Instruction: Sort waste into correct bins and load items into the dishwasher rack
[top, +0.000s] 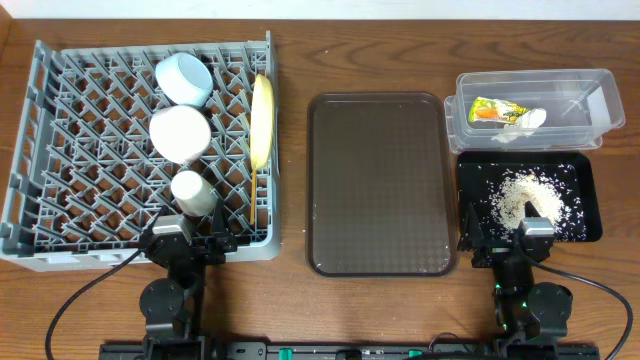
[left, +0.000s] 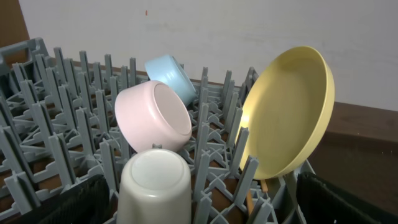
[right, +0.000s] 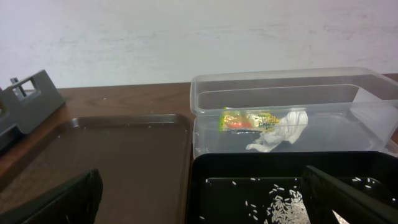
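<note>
The grey dishwasher rack (top: 60, 150) holds the light blue bowl (top: 183, 78), the pale pink bowl (top: 179, 133), the small white cup (top: 192, 190) and the yellow plate (top: 262, 120), which stands on edge. In the left wrist view the cup (left: 155, 186) sits upside down between my open left gripper's (left: 205, 208) fingers, untouched. A wooden chopstick (left: 250, 199) shows under the plate (left: 289, 112). The clear tub (top: 590, 110) holds the wrapper (top: 490, 111) and tissue (top: 528, 118). The black tray (top: 585, 215) holds rice (top: 525, 195). My right gripper (top: 505, 232) is open and empty at the tray's near edge.
The dark brown serving tray (top: 378, 183) lies between the rack and the bins, bare. In the right wrist view it (right: 118, 155) is to the left of the black tray (right: 249, 165) and the tub (right: 205, 93). A rack corner (right: 31, 99) shows at far left.
</note>
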